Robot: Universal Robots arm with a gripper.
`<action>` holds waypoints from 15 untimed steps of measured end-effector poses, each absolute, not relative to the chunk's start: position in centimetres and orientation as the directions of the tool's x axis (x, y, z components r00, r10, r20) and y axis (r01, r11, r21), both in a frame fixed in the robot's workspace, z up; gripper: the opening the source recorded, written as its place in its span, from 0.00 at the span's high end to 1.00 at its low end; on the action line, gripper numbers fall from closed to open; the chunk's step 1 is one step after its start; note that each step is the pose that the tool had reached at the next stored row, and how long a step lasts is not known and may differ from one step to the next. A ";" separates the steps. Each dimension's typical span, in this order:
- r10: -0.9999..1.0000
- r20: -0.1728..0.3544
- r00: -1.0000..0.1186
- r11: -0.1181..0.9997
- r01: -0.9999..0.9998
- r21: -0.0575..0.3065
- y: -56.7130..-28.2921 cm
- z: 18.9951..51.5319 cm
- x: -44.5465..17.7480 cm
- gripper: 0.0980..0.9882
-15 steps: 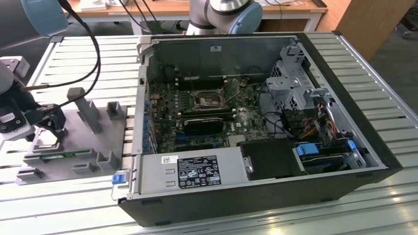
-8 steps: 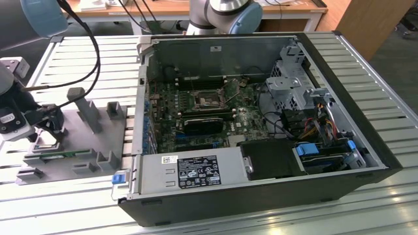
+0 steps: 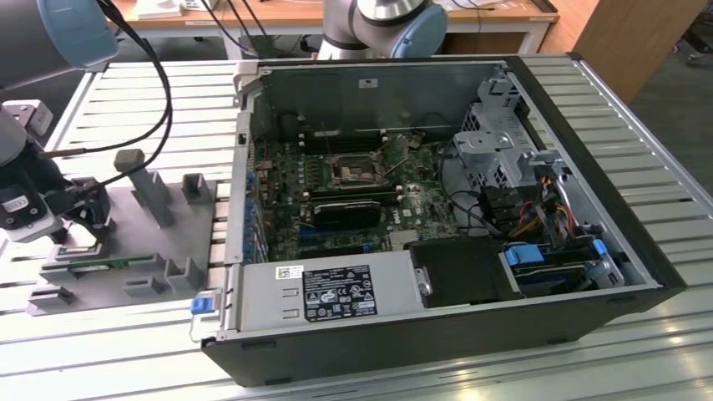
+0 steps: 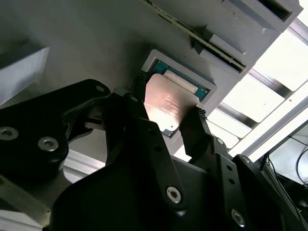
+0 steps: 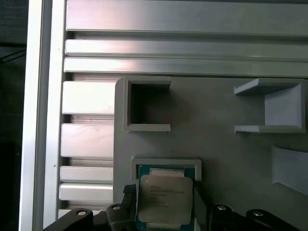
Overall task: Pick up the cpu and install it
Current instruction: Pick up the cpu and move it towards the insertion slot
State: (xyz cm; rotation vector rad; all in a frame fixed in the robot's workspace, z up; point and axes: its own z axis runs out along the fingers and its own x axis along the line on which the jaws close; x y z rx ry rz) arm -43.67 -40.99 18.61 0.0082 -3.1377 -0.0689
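Note:
In both wrist views the cpu (image 4: 168, 103) (image 5: 165, 192), a flat square chip with a shiny silver top, sits between my black fingertips (image 4: 138, 91). It sits in its square pocket (image 5: 166, 164) in the grey holder tray (image 3: 134, 251). My gripper (image 4: 167, 113) (image 5: 163, 202) is shut on the chip's two opposite edges. In the exterior view the gripper (image 3: 78, 238) stands over the tray at that view's left, well apart from the open computer case (image 3: 446, 192). The motherboard's cpu socket (image 3: 359, 171) lies inside the case with its frame open.
The grey tray carries upright posts (image 3: 150, 192), empty slots (image 5: 147, 106) and a long green memory stick (image 4: 192, 33). Cables hang from the arm (image 3: 145, 100). The case holds a power supply (image 3: 323, 292), drive cage (image 3: 502, 134) and wiring. Slatted aluminium table (image 3: 646, 167) lies all around.

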 end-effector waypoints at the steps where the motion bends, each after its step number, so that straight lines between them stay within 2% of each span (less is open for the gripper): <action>1: -0.005 0.003 -1.000 0.999 -0.005 0.044 -41.0 18.6 -43.7 0.52; 15: -0.005 0.003 -1.000 0.999 -0.005 0.044 -41.0 19.5 -43.6 0.52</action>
